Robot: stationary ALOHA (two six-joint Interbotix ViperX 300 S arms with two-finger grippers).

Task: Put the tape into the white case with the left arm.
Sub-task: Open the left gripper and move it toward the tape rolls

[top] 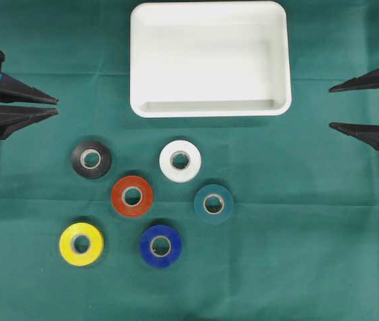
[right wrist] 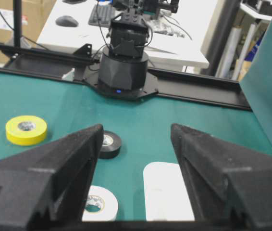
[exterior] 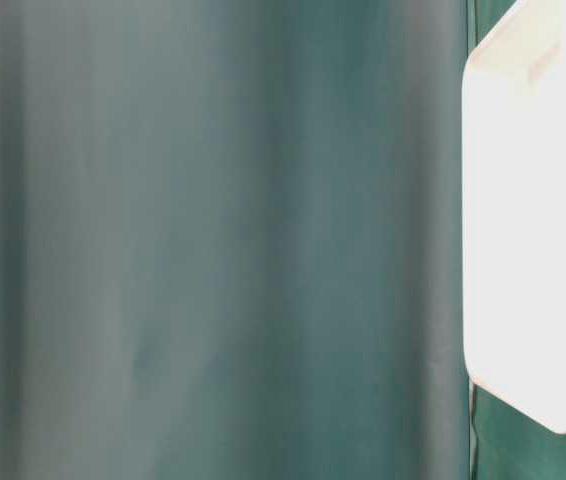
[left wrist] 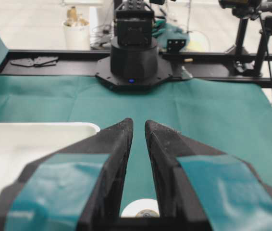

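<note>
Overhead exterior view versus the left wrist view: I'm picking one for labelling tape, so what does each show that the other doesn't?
Only the overhead view shows all six rolls: black tape, white tape, red tape, teal tape, yellow tape and blue tape, plus the right end effector, open.

Only the left wrist view shows the opposite arm's base and the room behind.

Both show the white case, the green cloth, the white tape and the left end effector, partly open.

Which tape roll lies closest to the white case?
The white roll, just below the white case; the black, red, teal, yellow and blue rolls all lie farther away.
</note>
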